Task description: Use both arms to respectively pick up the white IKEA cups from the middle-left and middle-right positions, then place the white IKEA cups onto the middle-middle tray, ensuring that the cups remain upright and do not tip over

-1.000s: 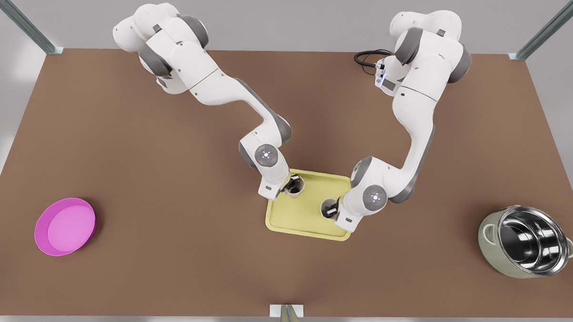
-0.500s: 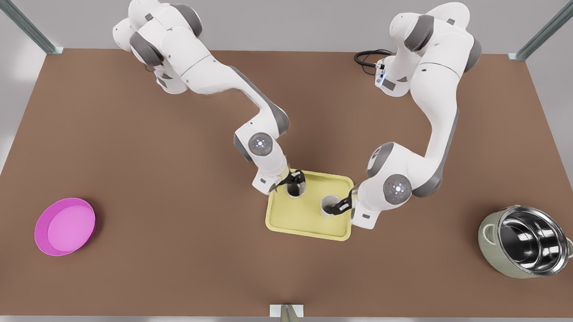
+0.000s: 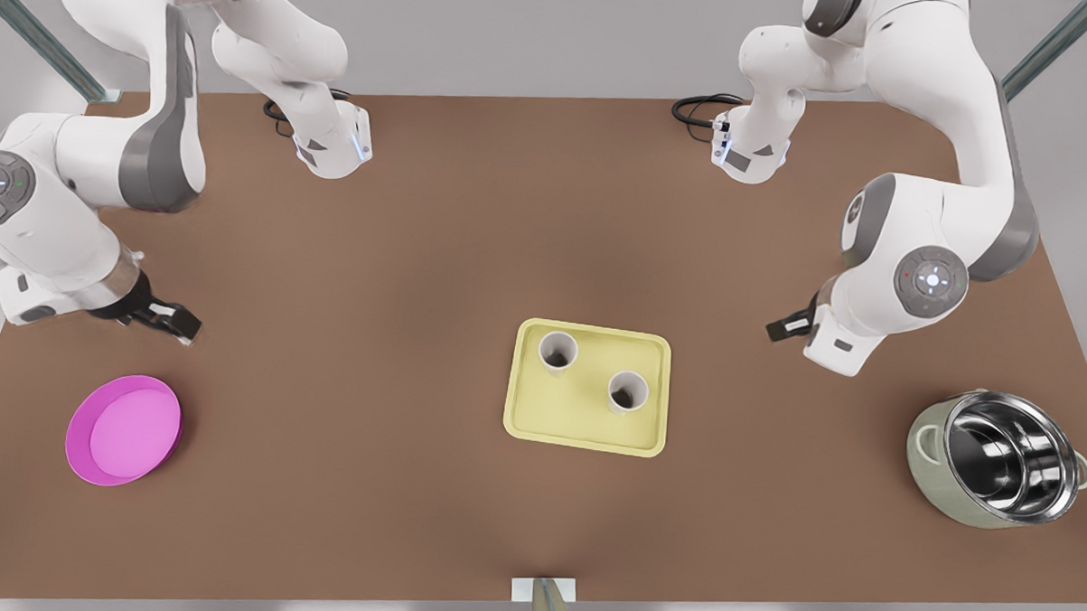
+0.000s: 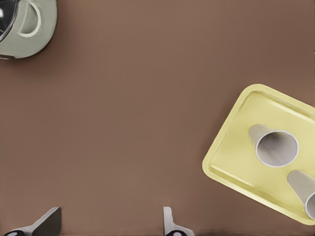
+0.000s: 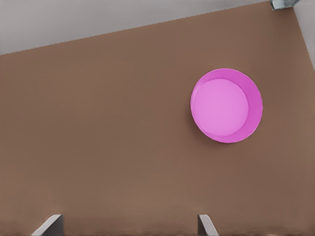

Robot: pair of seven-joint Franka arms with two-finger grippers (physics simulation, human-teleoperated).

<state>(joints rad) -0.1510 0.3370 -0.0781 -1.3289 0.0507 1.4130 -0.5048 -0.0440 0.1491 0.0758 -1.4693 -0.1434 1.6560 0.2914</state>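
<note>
Cups (image 3: 558, 350) (image 3: 628, 392) both standing upright on the tray (image 3: 584, 443), released; arms pulled back since half a second ago.
Left gripper (image 3: 782, 329) now off the tray toward the front view's right, near the green pot (image 3: 999, 457), fingers apart and empty; right gripper (image 3: 168, 319) far out at the front view's left above the pink plate (image 3: 123, 429), also spread and empty. Placement looks complete, nothing tipped. Brown table (image 3: 374, 245), grey wall behind, metal frame posts at the far corners.
</note>
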